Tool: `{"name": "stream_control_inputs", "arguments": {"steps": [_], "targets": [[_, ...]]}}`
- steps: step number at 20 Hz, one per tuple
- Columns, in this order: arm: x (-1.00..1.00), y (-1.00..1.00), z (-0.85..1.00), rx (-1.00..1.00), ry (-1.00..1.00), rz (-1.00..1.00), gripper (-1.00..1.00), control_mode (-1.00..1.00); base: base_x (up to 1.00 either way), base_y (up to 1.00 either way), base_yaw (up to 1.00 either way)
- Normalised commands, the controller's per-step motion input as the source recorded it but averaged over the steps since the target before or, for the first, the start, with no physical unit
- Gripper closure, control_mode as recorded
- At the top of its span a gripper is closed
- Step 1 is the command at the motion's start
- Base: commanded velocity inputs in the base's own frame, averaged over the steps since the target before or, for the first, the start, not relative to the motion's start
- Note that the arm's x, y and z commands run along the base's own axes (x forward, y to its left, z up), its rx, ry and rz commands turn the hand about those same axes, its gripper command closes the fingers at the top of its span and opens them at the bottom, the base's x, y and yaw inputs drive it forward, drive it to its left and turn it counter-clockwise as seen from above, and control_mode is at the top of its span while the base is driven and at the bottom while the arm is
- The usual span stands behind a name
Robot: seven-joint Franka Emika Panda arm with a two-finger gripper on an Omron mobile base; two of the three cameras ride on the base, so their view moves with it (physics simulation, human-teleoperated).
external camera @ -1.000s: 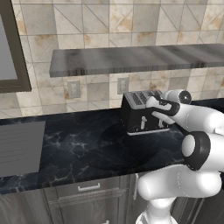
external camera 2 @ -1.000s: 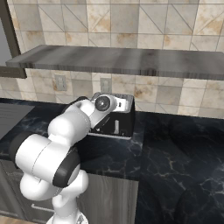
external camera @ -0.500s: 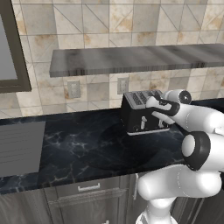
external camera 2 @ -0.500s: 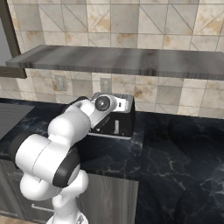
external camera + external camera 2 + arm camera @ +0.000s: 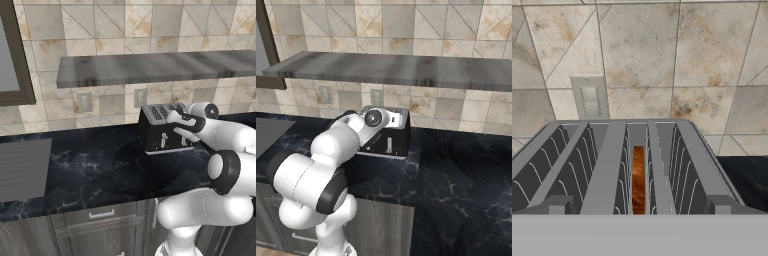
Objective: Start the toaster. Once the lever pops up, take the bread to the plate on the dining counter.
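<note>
On the black marble tabletop point(image 5: 100, 165) against the tiled wall stands the black boxy toaster point(image 5: 162, 131) with its silver slotted top. Just over its front edge hangs the white arm's hand point(image 5: 637, 210), fingers spread wide and holding nothing. Down inside the middle slot sits the tan-brown bread slice point(image 5: 638, 180).

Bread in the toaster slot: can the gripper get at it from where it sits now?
Probably not yet. The bread sits low between the slot walls of the toaster, its top edge below the silver top. The open gripper is above it, with nothing else between.
</note>
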Motion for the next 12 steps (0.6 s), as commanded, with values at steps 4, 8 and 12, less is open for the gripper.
{"name": "stream_control_inputs", "arguments": {"steps": [4, 8, 12], "targets": [[0.00, 0.00, 0.00, 0.00, 0.00, 0.00, -1.00, -1.00, 0.00, 0.00, 0.00], [0.00, 0.00, 0.00, 0.00, 0.00, 0.00, -1.00, -1.00, 0.00, 0.00, 0.00], [0.00, 0.00, 0.00, 0.00, 0.00, 0.00, -1.00, -1.00, 0.00, 0.00, 0.00]]}}
